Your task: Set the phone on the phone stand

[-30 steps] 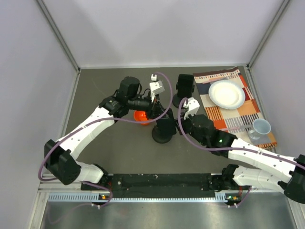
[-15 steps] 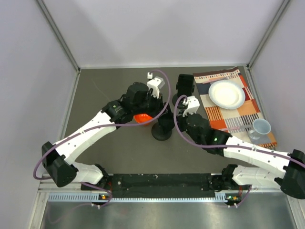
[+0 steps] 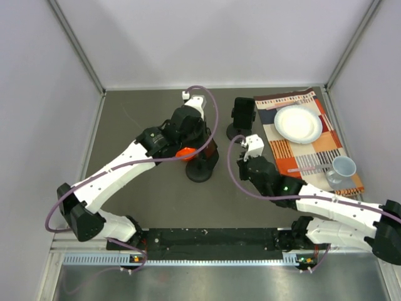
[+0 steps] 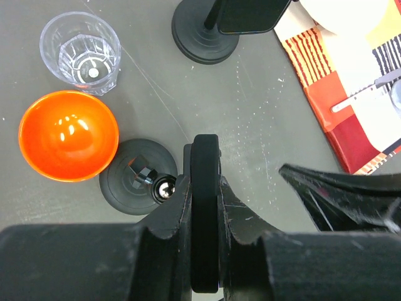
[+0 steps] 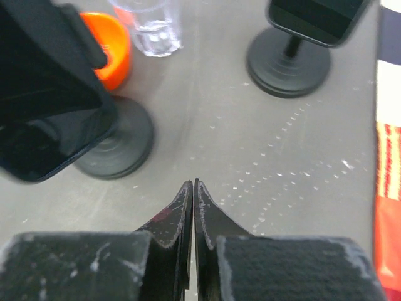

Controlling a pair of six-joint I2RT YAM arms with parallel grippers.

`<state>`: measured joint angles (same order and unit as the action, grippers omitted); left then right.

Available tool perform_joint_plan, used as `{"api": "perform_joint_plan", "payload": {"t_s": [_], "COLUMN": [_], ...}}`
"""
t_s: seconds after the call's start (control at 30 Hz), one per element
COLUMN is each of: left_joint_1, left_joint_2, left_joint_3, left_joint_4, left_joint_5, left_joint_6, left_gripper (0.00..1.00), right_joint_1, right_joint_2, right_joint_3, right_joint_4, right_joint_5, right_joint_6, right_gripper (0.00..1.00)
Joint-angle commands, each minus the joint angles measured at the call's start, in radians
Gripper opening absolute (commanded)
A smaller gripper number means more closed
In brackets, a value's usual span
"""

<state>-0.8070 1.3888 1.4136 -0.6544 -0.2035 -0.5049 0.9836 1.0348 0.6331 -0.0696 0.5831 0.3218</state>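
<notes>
Nr stand base (image 4: 133,185): orange bowl (image 4: 67,135), glass (image 4: 80,52), held phone (image 4: 204,213).

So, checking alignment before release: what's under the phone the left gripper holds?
The stand's round base with its ball joint, showing just left of the phone. The left gripper and phone cover the base's right edge, so contact can't be judged.

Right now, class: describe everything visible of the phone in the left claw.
The phone is a thin black slab with rounded edges and a glossy dark screen. The left claw clamps it across its faces, tilted, above the black stand beside the orange bowl; contact with the stand is unclear.
</notes>
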Motion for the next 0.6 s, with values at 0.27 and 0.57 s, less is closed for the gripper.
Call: {"api": "perform_joint_plan", "payload": {"t_s": [0.27,0.57], "left_joint_1": [0.009,0.009], "left_joint_2": [-0.146,-0.292], "left_joint_3": [-0.229,-0.327], "left_joint_4": [0.053,0.117], "left_joint_5": [0.054,0.05], "left_joint_6": [-0.009,-0.055], "left_gripper": [0.04,0.41], "right_joint_1": [-0.181,-0.263], "right_joint_2": [-0.122,-0.029], "right_joint_3": [0.114,0.166], "right_joint_4": [-0.021,-0.025], "right_joint_5": [-0.655,-0.917], "right_joint_6": [-0.105,-0.073], "right_gripper": [0.24,0.34]}}
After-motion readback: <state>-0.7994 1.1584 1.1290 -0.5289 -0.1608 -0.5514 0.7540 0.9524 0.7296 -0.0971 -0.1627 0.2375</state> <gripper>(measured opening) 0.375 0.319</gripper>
